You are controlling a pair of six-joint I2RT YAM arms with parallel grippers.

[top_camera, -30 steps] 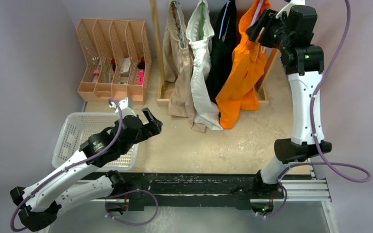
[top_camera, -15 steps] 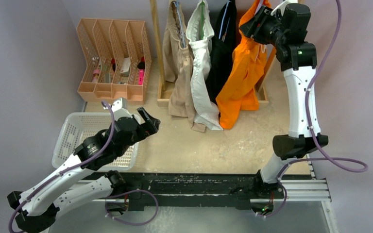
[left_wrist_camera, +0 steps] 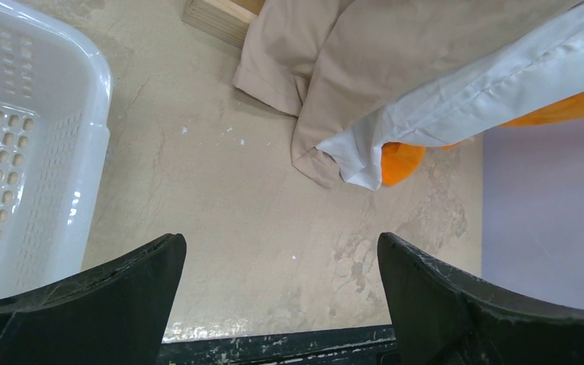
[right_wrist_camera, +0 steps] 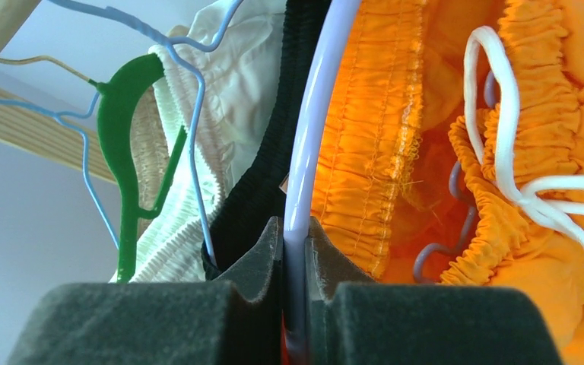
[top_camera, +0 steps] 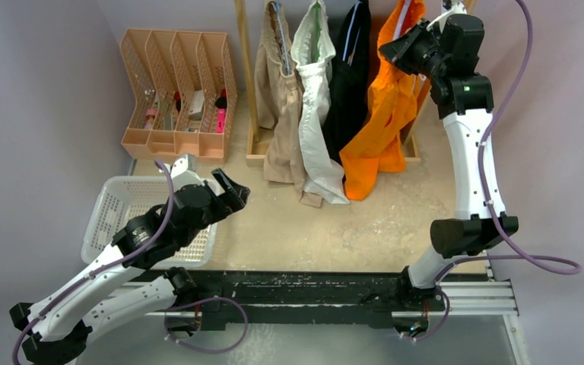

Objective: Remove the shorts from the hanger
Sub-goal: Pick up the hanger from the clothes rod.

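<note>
So the right hand (top_camera: 397, 47) was way up at the top of the wooden rack (top_camera: 244, 68), and its two pads were pressed together on the pale plastic hanger (right_wrist_camera: 309, 114) that carried the orange shorts (top_camera: 380, 114). From the wrist cam you could see the hanger tube squeezed right between the pads, with the orange waistband bunched just beside it and the white drawstring (right_wrist_camera: 502, 114) looping over the fabric.

All four pairs were on the rack in a row: beige shorts (top_camera: 277, 99), then white shorts (top_camera: 315, 99), black shorts (top_camera: 350, 84), and the orange ones nearest the right arm. Their legs drooped down onto the table (top_camera: 312, 228). The white pair hung on a green hanger (right_wrist_camera: 125, 129), with a thin blue wire hanger (right_wrist_camera: 190, 91) next to it.

The left hand (top_camera: 232, 190) had its fingers spread wide and held nothing, sitting well above the table just beside the white plastic basket (top_camera: 122, 205). A tan desk organizer (top_camera: 175, 61) stood at the back left.
</note>
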